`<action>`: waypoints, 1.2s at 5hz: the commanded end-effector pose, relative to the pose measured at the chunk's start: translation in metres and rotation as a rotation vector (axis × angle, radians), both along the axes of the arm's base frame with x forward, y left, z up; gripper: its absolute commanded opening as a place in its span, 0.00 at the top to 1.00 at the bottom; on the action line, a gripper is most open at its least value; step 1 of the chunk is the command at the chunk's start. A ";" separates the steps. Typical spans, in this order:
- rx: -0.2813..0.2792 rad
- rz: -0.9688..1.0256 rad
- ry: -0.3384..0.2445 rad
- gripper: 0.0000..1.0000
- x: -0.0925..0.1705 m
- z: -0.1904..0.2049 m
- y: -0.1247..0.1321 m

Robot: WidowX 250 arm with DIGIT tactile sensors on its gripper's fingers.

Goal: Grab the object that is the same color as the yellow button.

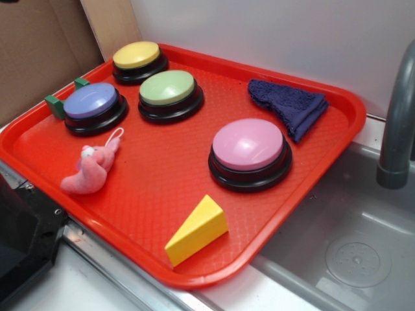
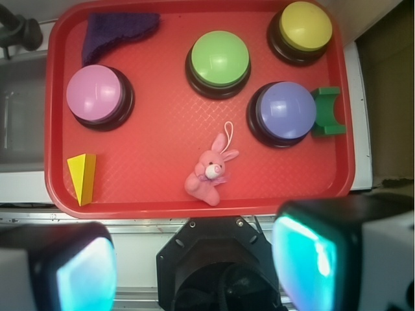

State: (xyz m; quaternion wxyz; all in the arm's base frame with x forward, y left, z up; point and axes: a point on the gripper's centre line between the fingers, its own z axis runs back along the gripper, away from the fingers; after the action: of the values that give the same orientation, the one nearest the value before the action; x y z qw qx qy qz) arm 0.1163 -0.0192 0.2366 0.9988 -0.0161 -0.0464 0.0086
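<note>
The yellow wedge (image 1: 196, 229) (image 2: 82, 176) lies flat on the red tray (image 1: 162, 175) (image 2: 162, 129), near its front corner beside the sink. At the tray's far corner stands the yellow button (image 1: 137, 57) (image 2: 305, 27) on its black base. In the wrist view my gripper (image 2: 194, 265) hangs high above the near side of the tray. It is open, with wide-spread fingers (image 2: 84, 275) holding nothing. The wedge is roughly straight ahead of the left finger. The exterior view does not show the gripper.
The tray also carries a green button (image 1: 168, 89), a blue button (image 1: 93, 102), a pink button (image 1: 249, 146), a pink plush bunny (image 1: 91, 168), a purple cloth (image 1: 290, 105) and a green block (image 1: 55, 103). A sink with a grey faucet (image 1: 395, 123) lies right. The robot base (image 2: 217, 259) sits below.
</note>
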 end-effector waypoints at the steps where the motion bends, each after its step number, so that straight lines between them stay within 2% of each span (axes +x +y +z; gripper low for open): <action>1: 0.000 0.000 0.000 0.00 0.000 0.000 0.000; 2: -0.012 -0.016 -0.034 0.00 0.007 -0.020 -0.020; 4: -0.024 -0.058 -0.055 0.00 0.024 -0.080 -0.080; 5: -0.062 -0.102 -0.015 0.00 0.032 -0.112 -0.112; 6: -0.058 -0.162 0.031 0.00 0.038 -0.143 -0.127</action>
State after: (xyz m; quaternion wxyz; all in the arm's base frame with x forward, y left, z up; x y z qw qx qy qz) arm 0.1540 -0.1411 0.0877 0.9969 -0.0383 -0.0166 -0.0664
